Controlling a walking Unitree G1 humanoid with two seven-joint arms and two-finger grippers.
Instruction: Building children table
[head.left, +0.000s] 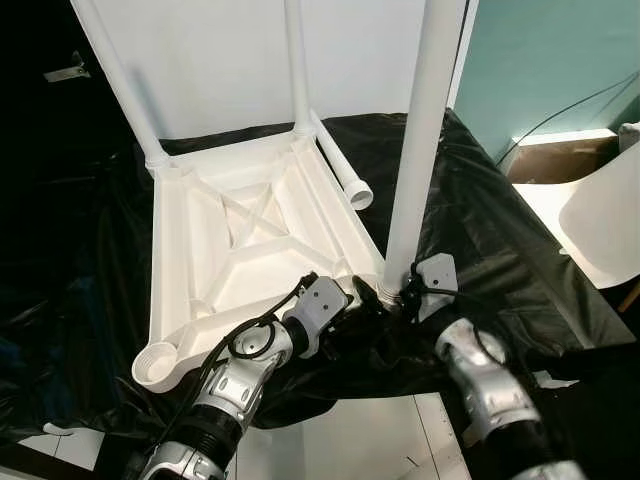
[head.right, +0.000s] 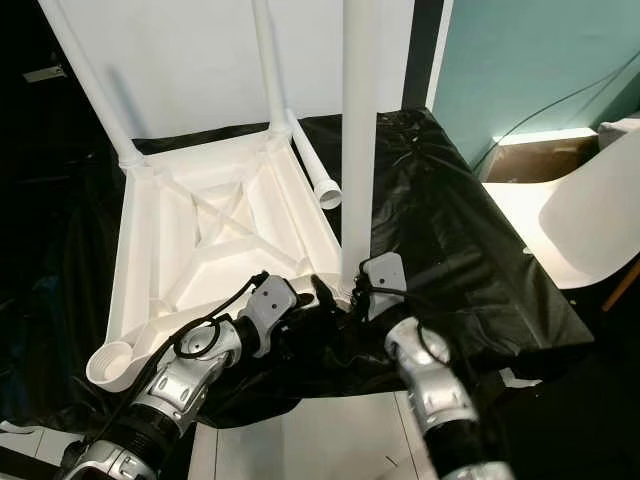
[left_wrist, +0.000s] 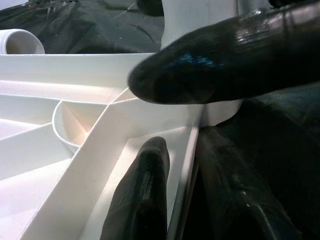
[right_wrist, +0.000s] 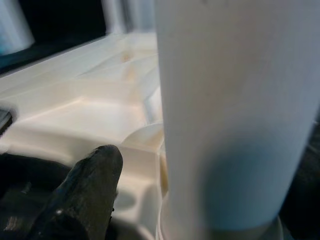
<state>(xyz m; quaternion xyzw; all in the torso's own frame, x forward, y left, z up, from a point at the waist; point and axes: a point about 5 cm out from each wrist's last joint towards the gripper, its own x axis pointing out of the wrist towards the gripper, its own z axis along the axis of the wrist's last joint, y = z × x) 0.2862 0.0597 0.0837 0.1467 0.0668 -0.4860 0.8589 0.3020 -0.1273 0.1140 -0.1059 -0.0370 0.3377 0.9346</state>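
Note:
The white children's tabletop (head.left: 250, 240) lies upside down on a black sheet. Two legs (head.left: 120, 80) stand in its far corners. A third leg (head.left: 425, 130) stands upright in the near right corner socket. My right gripper (head.left: 405, 290) is at the base of that leg (right_wrist: 235, 110), with one finger (right_wrist: 90, 190) beside it. My left gripper (head.left: 365, 300) is at the same corner, its fingers (left_wrist: 225, 55) pinching the tabletop's rim (left_wrist: 100, 165). A loose fourth leg (head.left: 345, 170) lies along the tabletop's right side. The near left socket (head.left: 160, 362) holds nothing.
The black sheet (head.left: 480, 230) covers the raised surface under the table and ends at a front edge above pale floor (head.left: 370, 440). A white chair shell (head.left: 605, 215) and a brown box (head.left: 560, 160) sit at the right. A white wall stands behind.

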